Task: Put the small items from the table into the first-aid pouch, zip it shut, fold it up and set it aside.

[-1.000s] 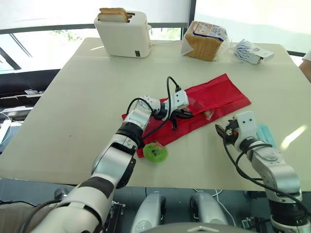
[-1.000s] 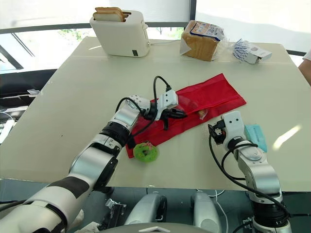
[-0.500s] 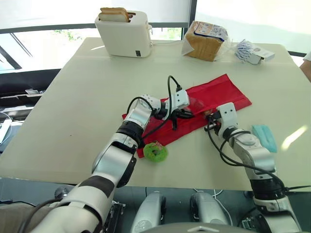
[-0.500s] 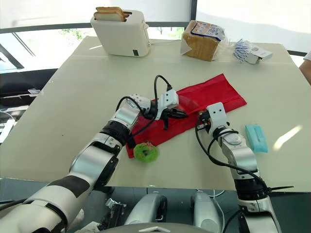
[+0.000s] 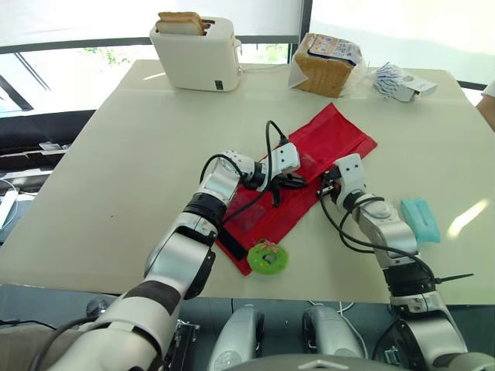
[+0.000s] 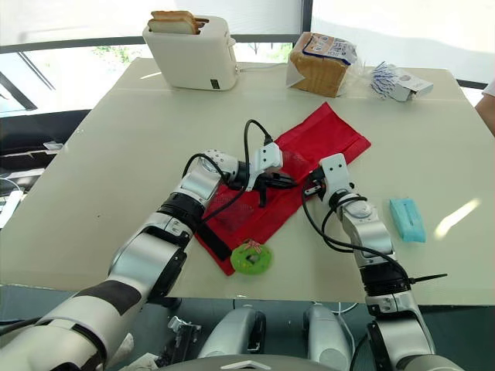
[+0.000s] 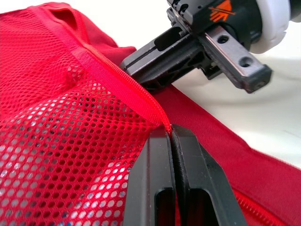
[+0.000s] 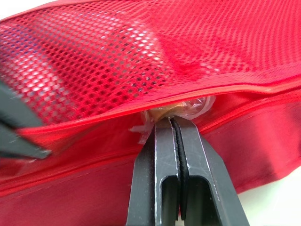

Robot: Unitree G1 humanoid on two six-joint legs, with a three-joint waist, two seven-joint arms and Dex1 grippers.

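The red pouch (image 5: pixel 329 143) lies aslant across the middle of the table (image 5: pixel 116 154), its mesh pocket facing up and its far end pointing toward the bread bag (image 5: pixel 325 63). The left gripper (image 7: pixel 170 134) is clamped tight on the zipper edge of the mesh pocket, fingers pressed flat together with the red tape between them. The right gripper (image 8: pixel 173 123) comes in from the other side, just beside the left one, and is pinched closed on a small wrapped item (image 8: pixel 181 109) in clear crinkled film, right at the mouth of the pocket. A green ring (image 5: pixel 268 256) sits at the near end of the pouch, touching its edge next to a black strap (image 5: pixel 232 249). A teal packet (image 5: pixel 420 219) lies apart, off by the right arm. Along the far edge stand a white toaster (image 5: pixel 197 52) with bread in it and a small box (image 5: pixel 406 83).
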